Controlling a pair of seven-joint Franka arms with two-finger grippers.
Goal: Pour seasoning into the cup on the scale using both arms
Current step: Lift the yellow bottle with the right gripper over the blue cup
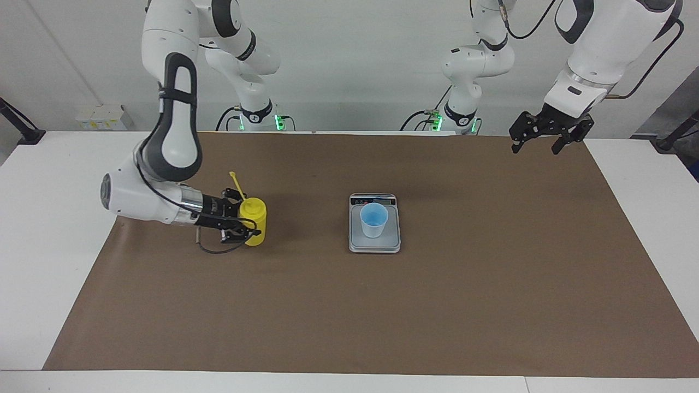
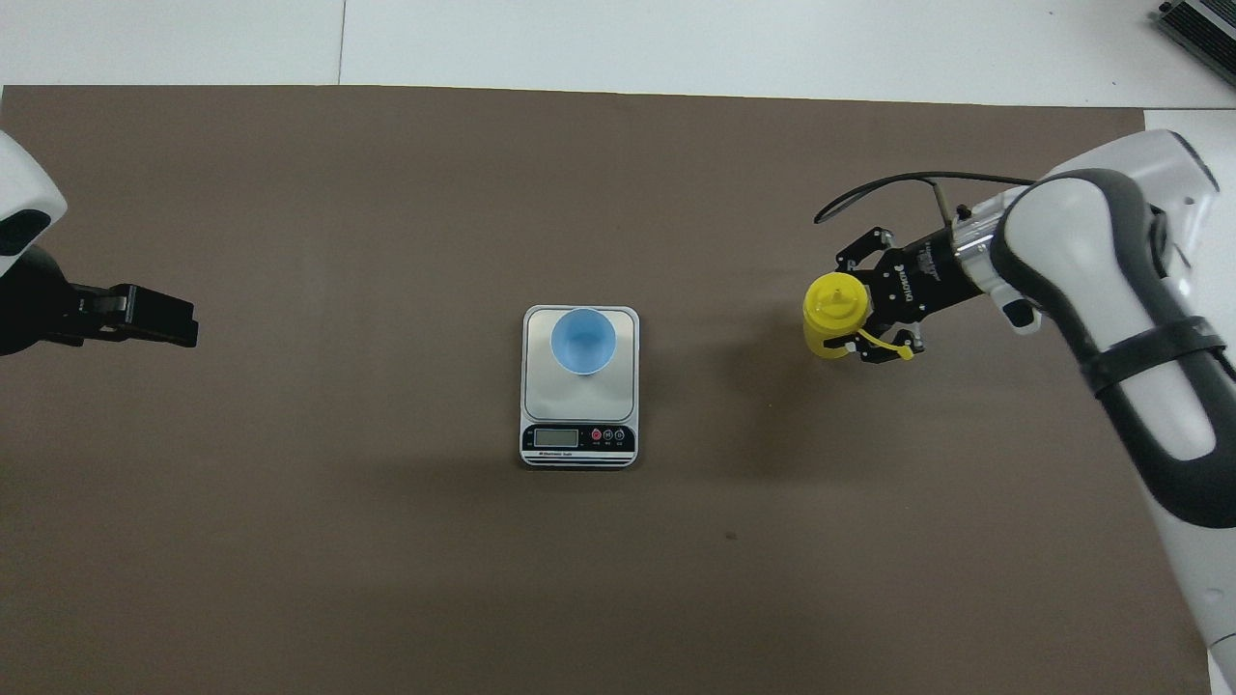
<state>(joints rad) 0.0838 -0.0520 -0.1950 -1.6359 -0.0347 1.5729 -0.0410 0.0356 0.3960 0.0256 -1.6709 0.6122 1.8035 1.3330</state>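
A: Currently, right end effector [image 1: 243, 224] is pinching the yellow seasoning bottle [image 1: 255, 221], upright, toward the right arm's end of the bench [image 1: 491, 284].
B: Cup?
A: Blue cup [image 1: 374, 220] sits on the scale [image 1: 374, 243], mid-bench. Left end effector [image 1: 534, 145] waits, fingers spread, above the left arm's end.

White surface [image 1: 33, 218], brown paper sheet [image 1: 349, 311] spread over most of it. Plain pale wall [image 1: 349, 54]. Even light, soft shadows on the sheet.
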